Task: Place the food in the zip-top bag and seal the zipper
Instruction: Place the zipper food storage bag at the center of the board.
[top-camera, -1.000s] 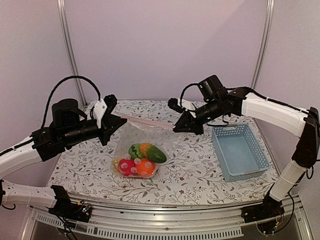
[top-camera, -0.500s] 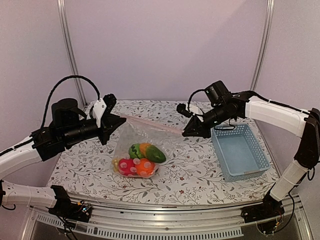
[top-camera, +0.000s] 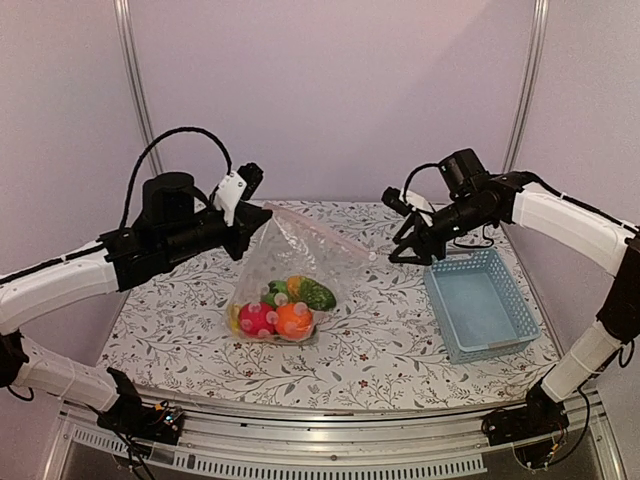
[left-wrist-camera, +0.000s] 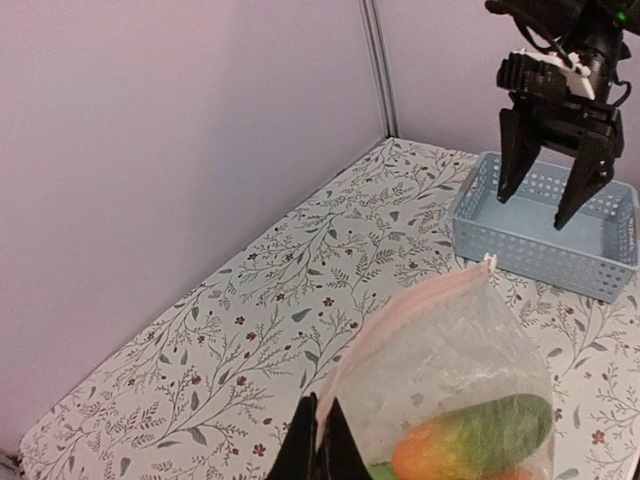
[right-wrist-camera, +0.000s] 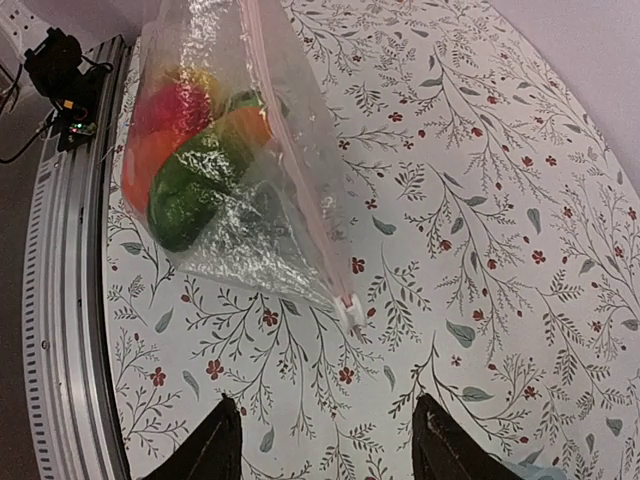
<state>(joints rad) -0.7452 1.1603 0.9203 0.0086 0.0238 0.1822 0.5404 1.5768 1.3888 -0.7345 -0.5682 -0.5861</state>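
Floral-print counter (top-camera: 400, 340) under pale walls (top-camera: 330, 100): the zip-top bag (top-camera: 300, 255) hangs near centre, its top corner pinched in my left claw (top-camera: 260, 216) at the bag's 11 o'clock, and the fruit end seems to rest on the counter. My right claw (top-camera: 412, 252) sits spread and empty at 2 o'clock, just beside the one blue basket (top-camera: 485, 300) at 3. I judge the film thin, soft and slippery, and the food (top-camera: 285, 308) light but free to roll. I'd grip the stiffer zipper (top-camera: 325, 235), not the film. One bag, and at least five fruits showing through it.
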